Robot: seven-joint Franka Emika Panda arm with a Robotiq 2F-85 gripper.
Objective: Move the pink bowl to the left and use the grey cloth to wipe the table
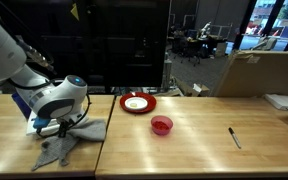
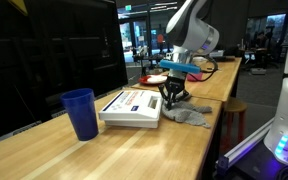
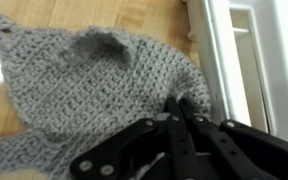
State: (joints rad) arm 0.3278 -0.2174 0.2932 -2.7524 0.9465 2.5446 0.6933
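Hand (image 3: 180,108) — tight on grey cloth (image 3: 84,90)

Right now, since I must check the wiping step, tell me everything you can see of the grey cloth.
The grey cloth is a soft, light grey rag with a chunky knitted or crocheted weave and an irregular outline. It lies rumpled but mostly flat on the light wooden table, with one fold raised near its middle in the wrist view. The gripper is shut on its edge, fingers pressed together. The white box sits right beside it; whether they touch is unclear.
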